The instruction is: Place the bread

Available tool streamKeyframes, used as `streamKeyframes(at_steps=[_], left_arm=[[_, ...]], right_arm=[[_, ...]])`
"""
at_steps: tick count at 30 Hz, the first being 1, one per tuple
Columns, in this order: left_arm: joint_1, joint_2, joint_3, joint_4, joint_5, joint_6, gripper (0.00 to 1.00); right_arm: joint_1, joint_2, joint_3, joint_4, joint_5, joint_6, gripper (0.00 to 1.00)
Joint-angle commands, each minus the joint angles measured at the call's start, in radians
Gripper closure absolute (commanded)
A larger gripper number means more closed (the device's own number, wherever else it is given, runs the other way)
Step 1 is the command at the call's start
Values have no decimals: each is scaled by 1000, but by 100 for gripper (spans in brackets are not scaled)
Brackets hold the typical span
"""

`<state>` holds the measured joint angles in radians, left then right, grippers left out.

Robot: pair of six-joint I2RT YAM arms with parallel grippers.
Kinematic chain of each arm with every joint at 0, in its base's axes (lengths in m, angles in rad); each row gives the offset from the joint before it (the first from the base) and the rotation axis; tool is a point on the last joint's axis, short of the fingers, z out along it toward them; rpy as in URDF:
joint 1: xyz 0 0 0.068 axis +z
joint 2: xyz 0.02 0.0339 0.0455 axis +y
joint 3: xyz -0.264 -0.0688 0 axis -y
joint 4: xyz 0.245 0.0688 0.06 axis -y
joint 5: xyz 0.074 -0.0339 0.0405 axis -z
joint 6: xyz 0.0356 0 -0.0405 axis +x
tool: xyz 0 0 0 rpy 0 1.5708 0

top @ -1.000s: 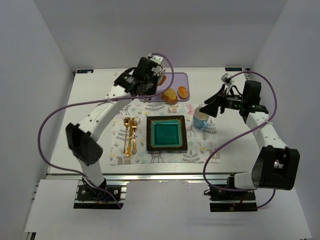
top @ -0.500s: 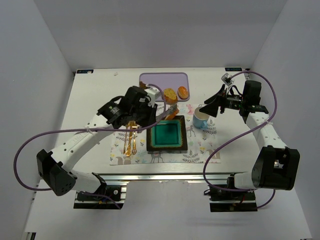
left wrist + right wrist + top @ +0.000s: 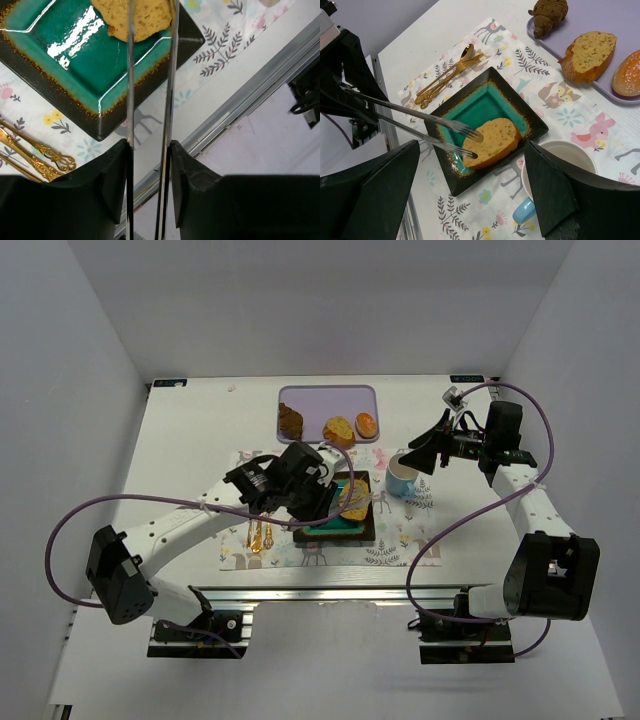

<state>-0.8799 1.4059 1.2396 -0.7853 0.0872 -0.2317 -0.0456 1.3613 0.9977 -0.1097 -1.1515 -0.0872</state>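
Swung off the purple tray (image 3: 310,398) and down onto the teal plate (image 3: 470,112) within the last second, bread slice (image 3: 495,140) brought along.

Lying flat now inside the plate, toward its right side as seen from above, with the fork-tipped tongs (image 3: 467,131) straddling its near end: one tip over the crust, the other at the lower edge. Gripped by the left gripper (image 3: 149,150), closed on the two tong arms yet easing wider, blades slightly parted; no telling if still pinching the slice. Looks like the release itself, so placing all but done: only a clean lift of the tongs left, without dragging the slice off. Right gripper (image 3: 428,447) spread wide, empty, beside the cup (image 3: 400,480).
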Motion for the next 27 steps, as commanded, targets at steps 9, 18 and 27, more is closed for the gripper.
streamKeyframes(at_steps=[9,18,27], left_arm=[[-2,-130,-8,-3,-54,-84,50],[260,-82,75,95,-89,-273,54],[404,235,299,146,66,-402,57]], right_arm=[[-5,-1,22,8,-13,-6,11],[-5,-2,21,11,-17,-6,11],[-5,-8,4,27,-30,7,11]])
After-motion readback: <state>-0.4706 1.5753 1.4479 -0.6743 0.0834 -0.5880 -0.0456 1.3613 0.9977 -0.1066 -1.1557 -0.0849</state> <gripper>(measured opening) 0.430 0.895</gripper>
